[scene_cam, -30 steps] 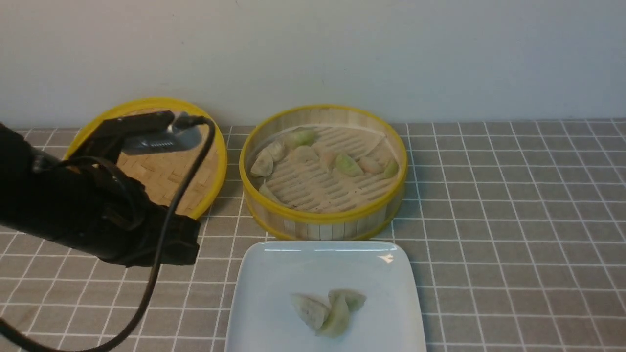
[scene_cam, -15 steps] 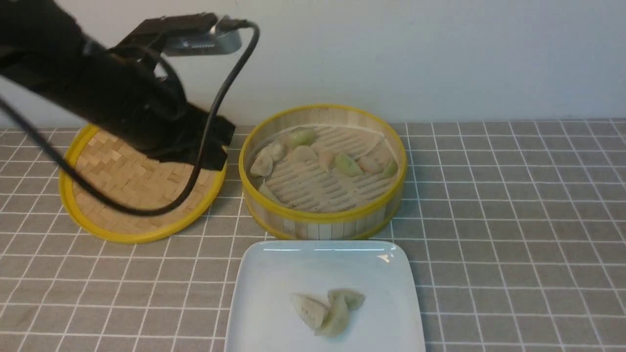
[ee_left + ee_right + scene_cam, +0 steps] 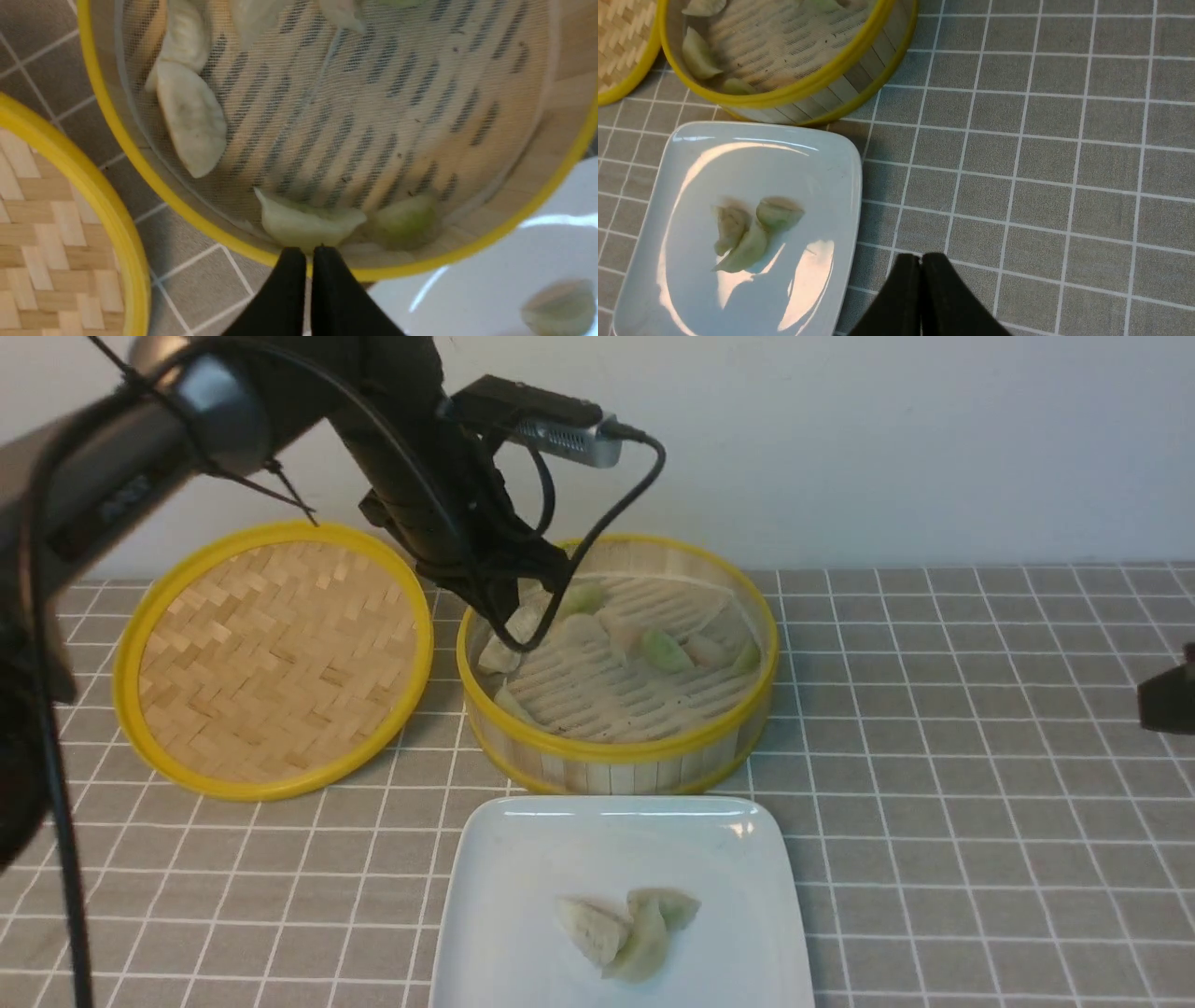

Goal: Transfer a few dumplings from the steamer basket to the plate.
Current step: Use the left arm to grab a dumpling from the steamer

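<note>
The steamer basket (image 3: 616,751) stands at the middle back and holds several pale green and whitish dumplings (image 3: 665,651). The white plate (image 3: 523,859) lies in front of it with three dumplings (image 3: 624,926) clumped together. My left gripper (image 3: 525,599) hangs over the basket's left side, shut and empty. In the left wrist view its tips (image 3: 308,251) are just above the yellow rim (image 3: 420,266), close to a pale green dumpling (image 3: 306,225). My right gripper (image 3: 920,258) is shut and empty over the cloth to the right of the plate (image 3: 822,154), and only its edge shows in the front view (image 3: 1167,700).
The flat woven yellow-rimmed lid (image 3: 275,658) lies left of the basket, almost touching it. A grey checked cloth (image 3: 980,803) covers the table. A white wall (image 3: 887,439) stands close behind the basket. The left arm's cable (image 3: 597,527) hangs over the basket.
My left arm has moved back from the front left, swung right across the lid, and now hangs over the basket's left side. The right gripper's edge has come into the front view.
</note>
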